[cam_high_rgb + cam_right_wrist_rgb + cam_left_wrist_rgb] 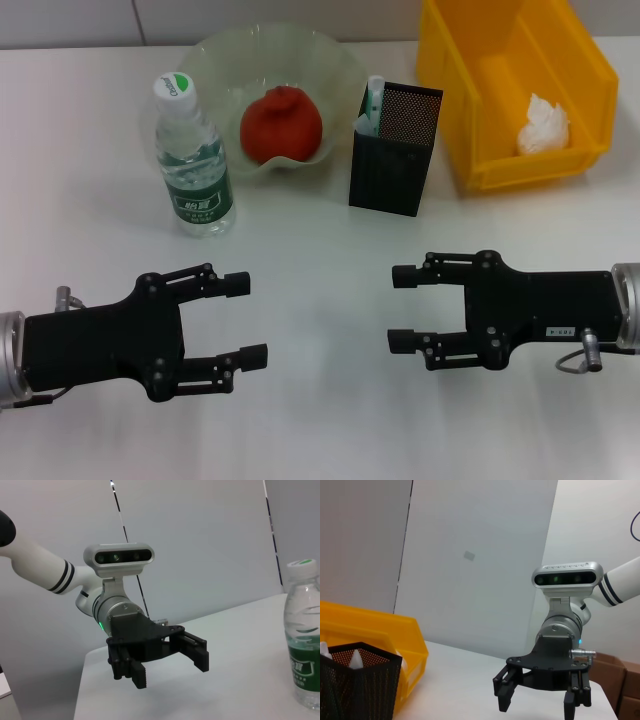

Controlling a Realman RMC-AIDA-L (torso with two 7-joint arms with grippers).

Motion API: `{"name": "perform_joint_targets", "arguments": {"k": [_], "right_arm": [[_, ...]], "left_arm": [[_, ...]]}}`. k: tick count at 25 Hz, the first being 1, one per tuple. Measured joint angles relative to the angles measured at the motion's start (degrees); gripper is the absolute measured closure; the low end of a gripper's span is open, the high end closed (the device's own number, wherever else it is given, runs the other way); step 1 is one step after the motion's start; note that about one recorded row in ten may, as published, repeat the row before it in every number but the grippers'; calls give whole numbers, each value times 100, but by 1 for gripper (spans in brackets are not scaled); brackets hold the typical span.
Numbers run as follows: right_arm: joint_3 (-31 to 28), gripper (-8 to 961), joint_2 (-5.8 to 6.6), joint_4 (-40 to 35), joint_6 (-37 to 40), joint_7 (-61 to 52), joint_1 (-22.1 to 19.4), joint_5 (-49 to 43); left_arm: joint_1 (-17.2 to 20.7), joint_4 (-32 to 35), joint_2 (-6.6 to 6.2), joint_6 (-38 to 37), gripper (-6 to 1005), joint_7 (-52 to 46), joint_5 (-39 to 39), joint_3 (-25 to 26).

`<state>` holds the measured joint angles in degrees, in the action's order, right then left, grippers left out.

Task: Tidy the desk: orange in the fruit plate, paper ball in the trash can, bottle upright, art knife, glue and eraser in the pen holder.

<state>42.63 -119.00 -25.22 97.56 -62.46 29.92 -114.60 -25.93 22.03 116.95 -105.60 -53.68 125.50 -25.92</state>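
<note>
**Desk with both grippers open and empty**

Left gripper (pixel 247 320) and right gripper (pixel 401 309) hover spread at 6 o'clock. Orange (pixel 281 124) sits in fruit plate (pixel 215 52) at 12; bottle (pixel 193 160) upright beside it. Pen holder (pixel 395 150) stands centre; paper ball (pixel 543 125) in trash can (pixel 480 90). The head view alone shows the orange.

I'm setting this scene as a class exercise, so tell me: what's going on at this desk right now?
Nothing is being handled. The left gripper and right gripper hang open and empty over the near table, facing each other. Behind them the desk looks tidied: the orange sits in the fruit plate, the paper ball lies in the trash can, the bottle stands upright, and something pale sticks up from the pen holder.
</note>
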Motion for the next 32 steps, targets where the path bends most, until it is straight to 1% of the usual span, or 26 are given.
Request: {"name": "perform_joint_targets", "arguments": {"k": [32], "right_arm": [[-9,201,0,-2,-56,-21,85,19]], "left_arm": [[10,12,12,-38,198,-37,-9,9]]}}
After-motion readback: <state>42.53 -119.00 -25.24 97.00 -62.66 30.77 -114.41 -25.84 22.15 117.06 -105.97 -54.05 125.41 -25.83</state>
